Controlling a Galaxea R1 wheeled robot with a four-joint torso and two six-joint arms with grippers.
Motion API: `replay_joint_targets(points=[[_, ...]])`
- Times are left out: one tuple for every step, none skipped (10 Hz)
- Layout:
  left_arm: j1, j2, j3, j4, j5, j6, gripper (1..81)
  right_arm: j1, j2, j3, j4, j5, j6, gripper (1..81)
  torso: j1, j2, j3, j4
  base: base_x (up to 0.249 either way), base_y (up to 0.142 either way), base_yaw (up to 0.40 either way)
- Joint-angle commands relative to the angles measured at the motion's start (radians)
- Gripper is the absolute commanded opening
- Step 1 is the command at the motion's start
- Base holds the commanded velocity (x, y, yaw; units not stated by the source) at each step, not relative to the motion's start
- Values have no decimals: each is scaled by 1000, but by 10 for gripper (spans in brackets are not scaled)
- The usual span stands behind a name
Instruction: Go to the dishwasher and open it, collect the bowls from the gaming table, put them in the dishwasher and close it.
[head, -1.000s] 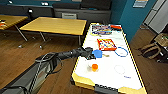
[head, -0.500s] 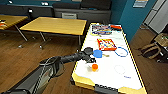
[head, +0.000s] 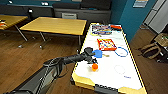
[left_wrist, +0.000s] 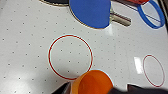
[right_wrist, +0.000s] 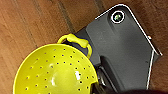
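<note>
The gaming table (head: 110, 75) is white-topped with a yellow edge and runs away from me at centre right. My left gripper (head: 91, 58) reaches over it from the left, just before a blue paddle (head: 98, 53). A small orange cup (head: 94, 67) stands on the top under it. In the left wrist view the cup (left_wrist: 91, 83) sits between the fingers of the open left gripper (left_wrist: 97, 88), by a red printed circle. In the right wrist view a lime-yellow perforated bowl (right_wrist: 53, 71) with a loop handle hangs over the wooden floor, with my right gripper shut on it.
Board-game boxes (head: 101, 29) and a red box (head: 107, 44) lie farther along the table, with a blue ring (head: 121, 51) beside them. A yellow-orange wooden table (head: 55, 25) stands to the left. Bags (head: 150, 50) lie on the floor at right, beneath a teal wall.
My left arm has stretched farther over the white table, up to the blue paddle and above the orange cup.
</note>
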Motion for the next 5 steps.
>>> replay_joint_targets(points=[[-169, 62, -2, 72, 57, -4, 811, 47, -26, 14, -11, -53, -2, 10, 0, 0, 0, 0, 0, 0, 0], [-169, 67, -2, 72, 57, -4, 811, 45, -26, 11, -11, -53, -2, 10, 0, 0, 0, 0, 0, 0, 0], [-168, 67, -2, 72, 57, -4, 811, 45, -26, 11, -11, -53, -2, 10, 0, 0, 0, 0, 0, 0, 0], [-162, 65, -2, 72, 58, -4, 811, 44, -23, 10, -11, -53, -2, 10, 0, 0, 0, 0, 0, 0, 0], [-157, 65, -2, 74, 58, -4, 811, 44, -17, 5, -11, -53, -2, 10, 0, 0, 0, 0, 0, 0, 0]])
